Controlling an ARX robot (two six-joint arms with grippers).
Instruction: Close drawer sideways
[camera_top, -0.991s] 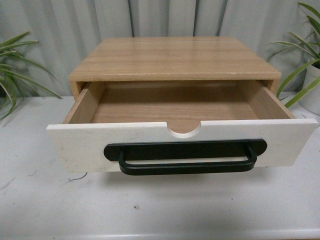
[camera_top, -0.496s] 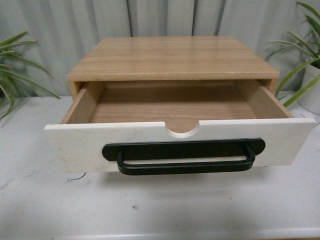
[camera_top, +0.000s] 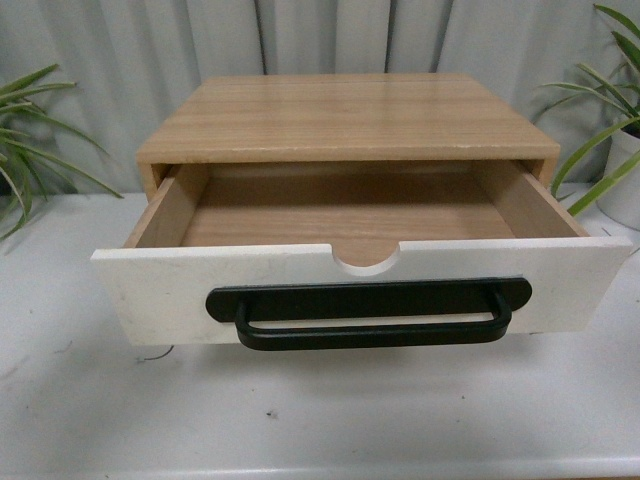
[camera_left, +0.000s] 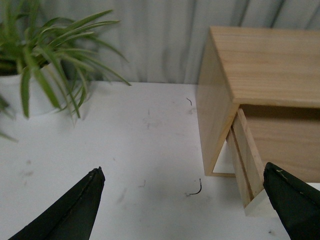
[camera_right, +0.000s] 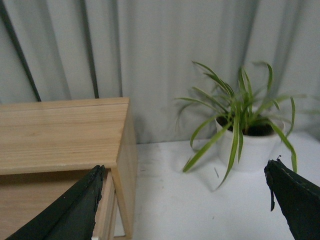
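Observation:
The drawer (camera_top: 360, 290) has a white front, a long black bar handle (camera_top: 368, 325) and a half-round notch in its top edge. It stands pulled well out of the light wood cabinet (camera_top: 345, 115), and its wood inside is empty. Neither gripper shows in the front view. In the left wrist view my left gripper (camera_left: 185, 200) is open above the white table, at the cabinet's left side, with the drawer's side wall (camera_left: 247, 157) beside one finger. In the right wrist view my right gripper (camera_right: 185, 200) is open at the cabinet's right side (camera_right: 127, 165).
A potted plant (camera_top: 25, 150) stands left of the cabinet, and it also shows in the left wrist view (camera_left: 45, 65). Another plant in a white pot (camera_right: 245, 140) stands to the right. A grey curtain (camera_top: 330, 40) hangs behind. The white table (camera_top: 320, 410) carries small dark scraps (camera_left: 196, 189).
The drawer and cabinet shift very slightly in the picture between frames; otherwise nothing has visibly changed.

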